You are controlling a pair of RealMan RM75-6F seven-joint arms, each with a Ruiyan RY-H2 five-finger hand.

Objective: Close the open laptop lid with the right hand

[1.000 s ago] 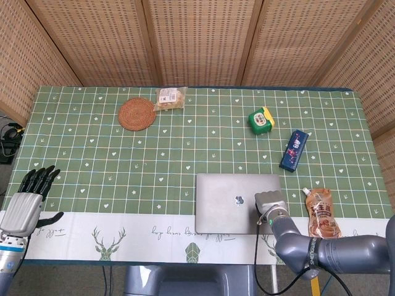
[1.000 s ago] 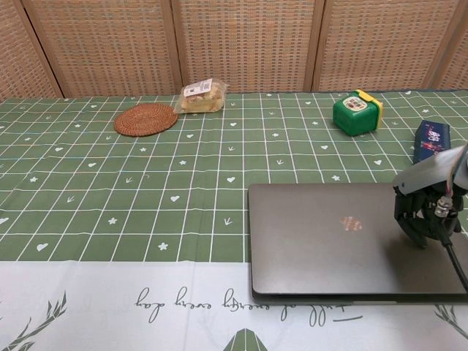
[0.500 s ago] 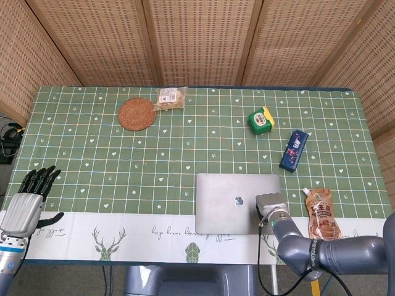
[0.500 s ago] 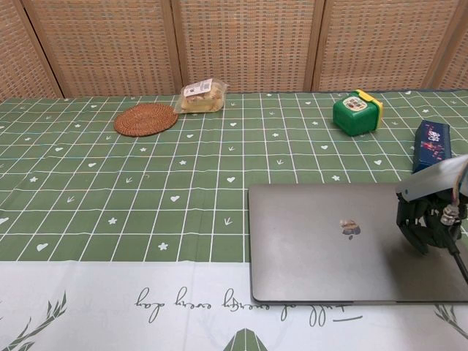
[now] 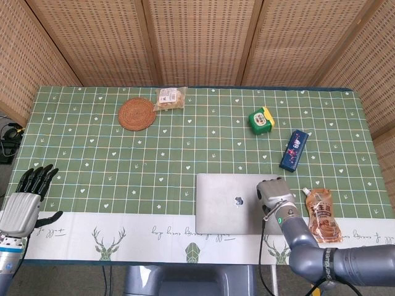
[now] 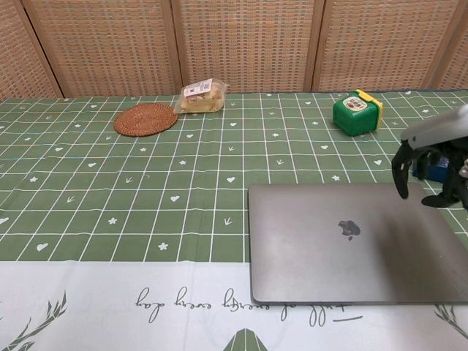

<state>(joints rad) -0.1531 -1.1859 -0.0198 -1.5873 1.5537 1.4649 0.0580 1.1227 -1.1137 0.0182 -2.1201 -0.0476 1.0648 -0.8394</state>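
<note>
The grey laptop [image 5: 228,203] lies flat with its lid down near the table's front edge, logo up, also plain in the chest view as the laptop [image 6: 344,245]. My right hand [image 5: 274,194] hovers over the lid's right part. In the chest view the right hand [image 6: 435,164] is raised clear of the lid, fingers hanging down and apart, holding nothing. My left hand [image 5: 24,197] hangs off the table's left front corner with its fingers stretched out and empty; the chest view does not show it.
A woven coaster [image 5: 136,113] and a wrapped snack [image 5: 170,97] lie at the back left. A green box [image 5: 260,119] and a blue case [image 5: 294,149] sit behind the laptop on the right. A sauce pouch [image 5: 322,214] lies just right of the laptop.
The right hand has lifted off the laptop lid and risen towards the laptop's back right. The lid has settled fully flat. The left hand has barely moved.
</note>
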